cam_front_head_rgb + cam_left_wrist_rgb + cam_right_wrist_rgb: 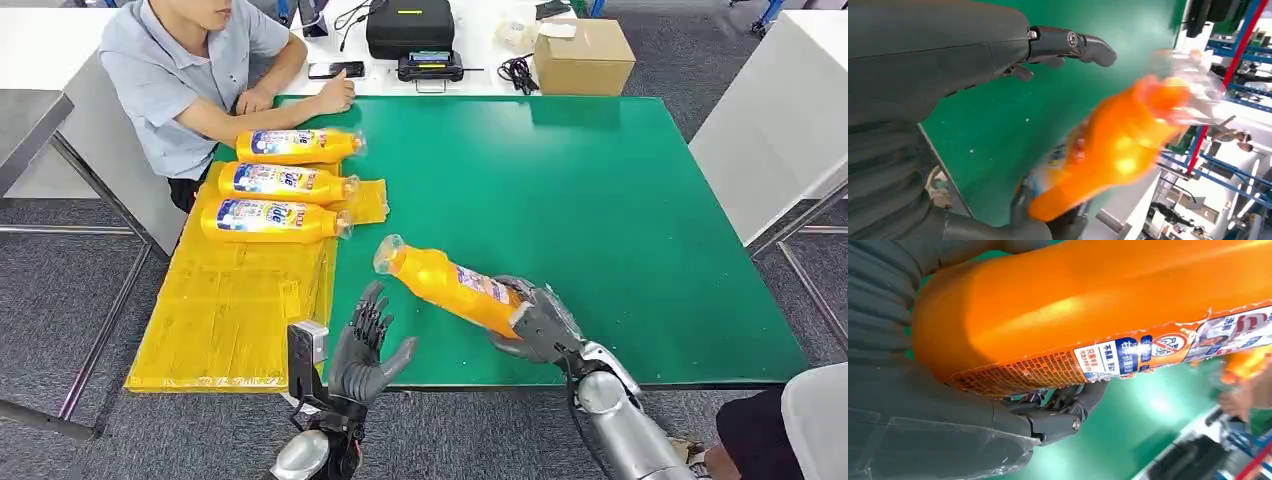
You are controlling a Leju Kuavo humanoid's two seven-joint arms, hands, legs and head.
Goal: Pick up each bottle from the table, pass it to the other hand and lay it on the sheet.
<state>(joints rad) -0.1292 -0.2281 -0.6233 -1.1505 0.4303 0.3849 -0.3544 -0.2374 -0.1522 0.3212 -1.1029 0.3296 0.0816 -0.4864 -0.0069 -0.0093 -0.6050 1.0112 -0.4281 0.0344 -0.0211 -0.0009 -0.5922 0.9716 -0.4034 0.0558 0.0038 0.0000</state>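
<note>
Orange bottle (450,285) is gripped at its base end by the right robot hand (535,322), above the green surface (600,220) near its front edge. Bottle is tilted, clear cap end pointing toward the yellow sheet (230,310). Label has a blue, white and red print.

Left to right, head view:
- Yellow sheet lies over the left edge of the surface, overhanging it.
- Three more orange bottles lie side by side on the far part of the sheet: far bottle (298,146), middle bottle (285,183), near bottle (272,221). Caps all point right.
- A seated person (190,70) in a grey shirt rests a forearm on the far left corner of the surface.
- Left robot hand (368,350) is held up at the front edge, fingers spread, holding nothing; just beside the cap end of the held bottle, not touching it.
- Right robot hand, fingers wrapped around the bottle's base.
- Beyond the surface: a black case (409,25) and a cardboard box (583,55) on a white table.

Left wrist view: left robot hand (998,50) with fingers extended over the green, and the orange bottle (1118,145) as a blur with its clear cap end toward the shelving behind.

Right wrist view: orange bottle (1088,310) body close up against the right robot hand (948,420). The label's torn-looking edge and small printed text are readable as print, which the head view does not resolve.
</note>
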